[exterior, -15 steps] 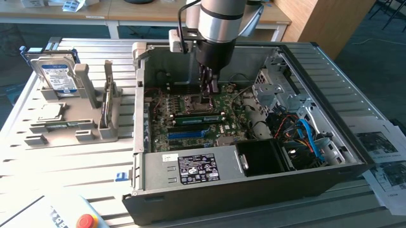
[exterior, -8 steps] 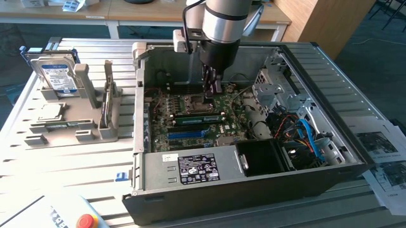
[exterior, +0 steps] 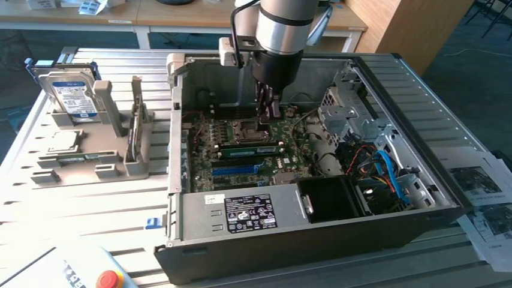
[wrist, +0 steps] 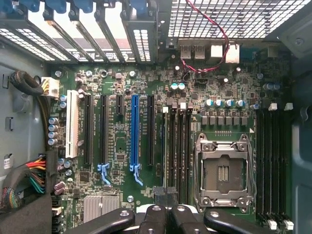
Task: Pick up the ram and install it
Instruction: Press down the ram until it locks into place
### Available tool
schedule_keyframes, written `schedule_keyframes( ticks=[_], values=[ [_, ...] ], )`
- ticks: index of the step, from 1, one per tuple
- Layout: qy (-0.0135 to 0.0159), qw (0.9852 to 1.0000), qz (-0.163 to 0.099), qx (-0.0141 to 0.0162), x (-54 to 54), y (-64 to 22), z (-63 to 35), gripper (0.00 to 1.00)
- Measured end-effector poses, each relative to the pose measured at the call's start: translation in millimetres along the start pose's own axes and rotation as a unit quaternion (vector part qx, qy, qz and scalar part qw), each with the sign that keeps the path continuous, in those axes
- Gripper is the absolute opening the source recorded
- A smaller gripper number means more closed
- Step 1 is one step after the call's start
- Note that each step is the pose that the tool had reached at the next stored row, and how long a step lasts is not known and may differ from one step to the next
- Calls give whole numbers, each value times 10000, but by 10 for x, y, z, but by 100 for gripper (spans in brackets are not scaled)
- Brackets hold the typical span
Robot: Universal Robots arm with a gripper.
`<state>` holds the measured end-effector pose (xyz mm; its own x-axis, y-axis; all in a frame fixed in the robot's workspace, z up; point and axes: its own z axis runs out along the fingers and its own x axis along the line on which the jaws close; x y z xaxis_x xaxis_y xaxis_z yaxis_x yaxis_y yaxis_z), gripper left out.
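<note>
Here the tool hangs inside the open computer case, its fingers pressed together with nothing visibly pinched between them. In the wrist view they show as a dark closed pair low over the motherboard.

The ram appears to be the green strip standing on edge in a slot of the board. It lies below the tool's fingertips and in line with them. The empty CPU socket sits beside the strip (how high the tips stand over the board cannot be told).

The strip's long axis runs parallel to the blue slot, which lies farther from the tool on the side nearer the power supply. From the wrist, the bank of dark memory slots stretches lengthwise straight away from the closed fingertips, with the socket beside it. Whether the thin line in the slot nearest the tips is the strip's top edge is hard to say.

As things lie, the strip looks already set into the board and apart from the tool. Whether its end clips have latched is too small to judge. Well away from the tool, outside the case, a grey rack on the counter holds a hard drive.
</note>
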<state>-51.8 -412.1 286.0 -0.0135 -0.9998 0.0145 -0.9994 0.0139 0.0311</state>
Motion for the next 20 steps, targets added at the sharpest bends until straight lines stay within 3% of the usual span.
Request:
schedule_keyframes(
  ticks=[4, 8, 20],
  values=[
    [0, 10000, 0, 35, 0, 6, 0, 10],
    [-1, 10000, -2, 90, 0, 17, 0, 10],
    [-1, 10000, -2, 94, 0, 17, 0, 10]
  ],
)
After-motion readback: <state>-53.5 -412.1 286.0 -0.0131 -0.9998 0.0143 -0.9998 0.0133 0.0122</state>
